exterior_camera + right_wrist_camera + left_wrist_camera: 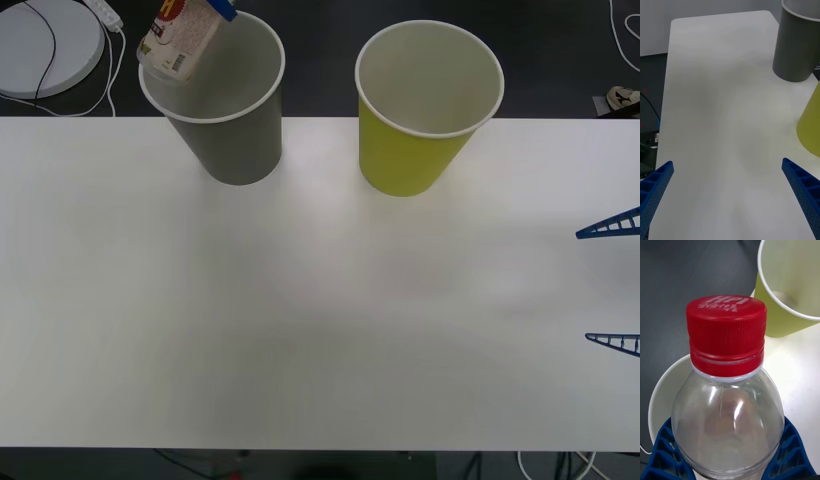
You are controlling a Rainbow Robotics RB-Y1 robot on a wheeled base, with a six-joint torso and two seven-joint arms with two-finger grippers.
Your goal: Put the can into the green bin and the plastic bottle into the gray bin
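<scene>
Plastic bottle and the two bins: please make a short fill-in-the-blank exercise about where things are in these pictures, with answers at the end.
1. The left gripper holds the plastic bottle above the rim of the ____ bin.
2. The cap of the bottle is ____ in colour.
3. The green bin stands on the white table on the robot's ____ side of the gray bin.
4. The fingers of the right gripper are ____ and hold nothing.

Missing words: gray; red; right; open
</scene>
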